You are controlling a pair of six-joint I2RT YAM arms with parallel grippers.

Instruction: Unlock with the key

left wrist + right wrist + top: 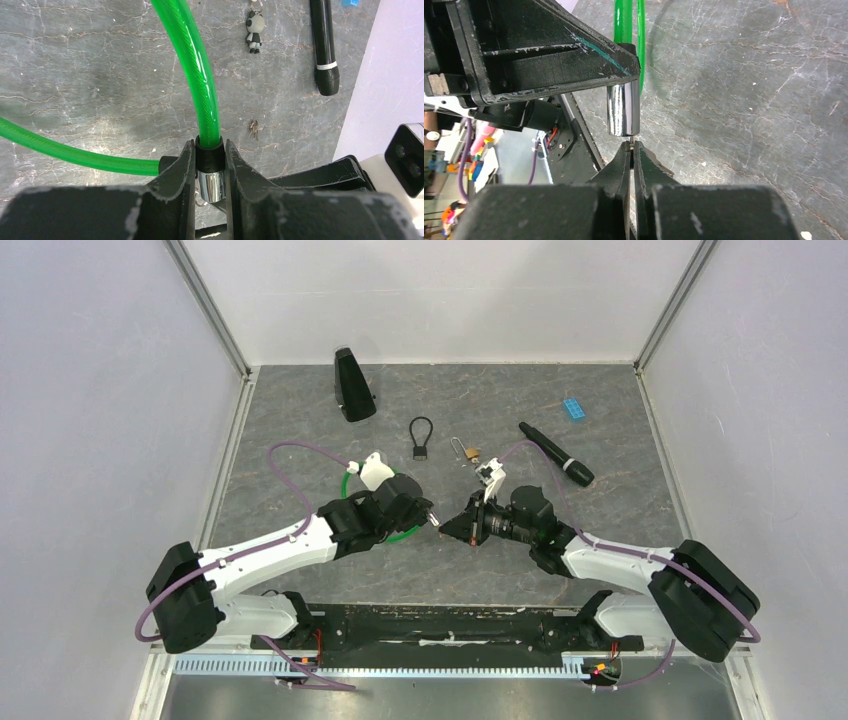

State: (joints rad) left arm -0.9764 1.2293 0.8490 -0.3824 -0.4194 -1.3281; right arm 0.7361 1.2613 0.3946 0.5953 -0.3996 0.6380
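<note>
A green cable lock (347, 478) lies left of centre. Its black and chrome lock barrel (210, 177) is gripped between the fingers of my left gripper (209, 161), with the green cable (201, 75) curving away from it. The barrel also shows in the right wrist view (622, 110), hanging from the left gripper's fingers. My right gripper (631, 146) is shut on a thin metal key (631, 144). Only the key's tip shows, and it touches the barrel's chrome end. In the top view the left gripper (425, 512) and right gripper (447, 523) meet tip to tip.
A black wedge-shaped stand (352, 386), a small black loop lock (421, 436), a brass padlock (466, 452), a black marker-like stick (556, 453) and a blue block (574, 408) lie farther back. A panda keychain (254, 31) and small loose keys (254, 129) lie on the table.
</note>
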